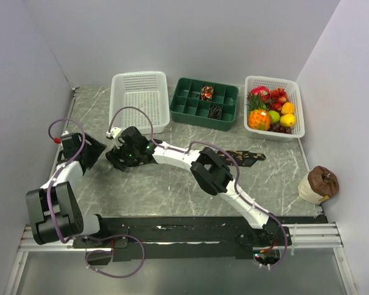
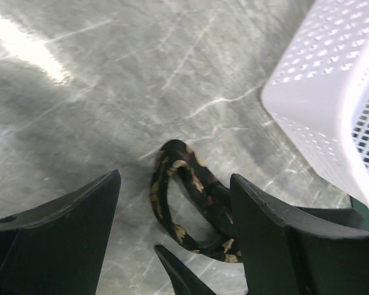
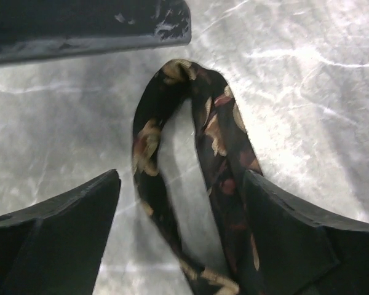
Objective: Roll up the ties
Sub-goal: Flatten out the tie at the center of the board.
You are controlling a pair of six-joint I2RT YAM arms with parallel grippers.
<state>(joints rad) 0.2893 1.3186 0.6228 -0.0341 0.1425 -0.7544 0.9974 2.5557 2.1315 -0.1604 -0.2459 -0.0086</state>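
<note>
The tie (image 3: 218,141) forms 1 loose loop on the table (image 2: 80,92) near the basket (image 2: 332,98); rolling looks barely started. The left gripper (image 2: 175,184) and right gripper (image 3: 181,178) straddle it, jaws apart, gripping nothing. Next: pinch the loop and wind.

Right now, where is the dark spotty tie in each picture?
Top external: the tie shows its flat end right of centre.
Left wrist: the tie is a looped end, low centre.
Right wrist: the tie loop fills the middle.
Shared landmark: the grey marble table under it.
</note>
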